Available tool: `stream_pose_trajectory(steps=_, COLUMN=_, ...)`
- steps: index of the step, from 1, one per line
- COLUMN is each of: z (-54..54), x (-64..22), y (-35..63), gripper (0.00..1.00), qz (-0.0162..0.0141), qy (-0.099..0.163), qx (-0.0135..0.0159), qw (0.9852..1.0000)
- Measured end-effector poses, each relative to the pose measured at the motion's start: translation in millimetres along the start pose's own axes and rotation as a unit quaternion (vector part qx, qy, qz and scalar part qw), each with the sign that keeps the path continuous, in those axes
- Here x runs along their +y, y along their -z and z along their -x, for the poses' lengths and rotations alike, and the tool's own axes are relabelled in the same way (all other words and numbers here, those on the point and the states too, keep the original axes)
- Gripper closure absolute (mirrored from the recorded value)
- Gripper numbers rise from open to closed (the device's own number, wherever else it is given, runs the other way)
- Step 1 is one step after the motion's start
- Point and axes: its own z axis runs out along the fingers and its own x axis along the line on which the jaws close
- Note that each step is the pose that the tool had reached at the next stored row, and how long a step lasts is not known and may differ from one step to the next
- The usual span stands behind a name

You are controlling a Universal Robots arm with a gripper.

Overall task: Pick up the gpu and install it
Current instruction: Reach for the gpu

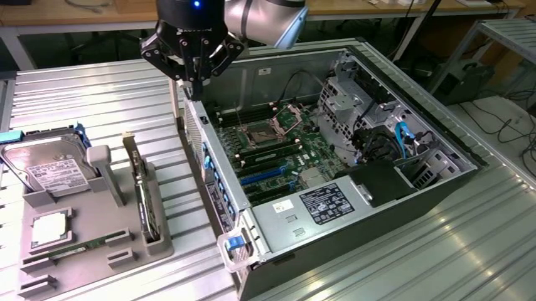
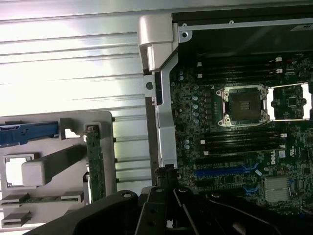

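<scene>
**Card in its stand, my fingers closed on nothing**

The gpu (image 1: 147, 199) stands on its long edge in a slot of the grey holder (image 1: 92, 260), on the side of the holder nearest the computer case (image 1: 201, 135). It is a thin, flat, dark card with a silvery metal bracket at its far end. From my wrist I look down on the gpu (image 2: 95, 164) edge-on: a narrow greenish strip dotted with small parts. I cannot make out the fan face.

My gripper (image 1: 194, 93) is closed and empty, its black fingers drawn together to a point. It hangs over the rear wall of the case, well apart from the card. In the wrist view the gripper (image 2: 165, 175) sits above the silvery rim of the case (image 2: 166, 122).

The holder is matte grey, blocky, with moulded pockets. It also carries a hard drive (image 1: 49, 168) with a white label leaning in one pocket, a slim green RAM stick (image 1: 80, 246) standing on its long edge, and a square processor (image 1: 49, 229).

The case lies open on its side to the exterior view's right of the holder, showing a green motherboard (image 1: 280, 153), a square metal-framed socket (image 2: 243, 105) and blue expansion slots (image 2: 227, 171).

Everything rests on a ribbed, shiny metal table (image 1: 100, 94).
</scene>
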Motion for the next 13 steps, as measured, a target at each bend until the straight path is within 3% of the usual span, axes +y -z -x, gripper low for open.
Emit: stream_pose_trajectory(steps=13, z=-11.1, x=-2.7, y=0.4, gripper=0.89, qz=0.0000, qy=0.000, qx=0.0000, qw=1.0000)
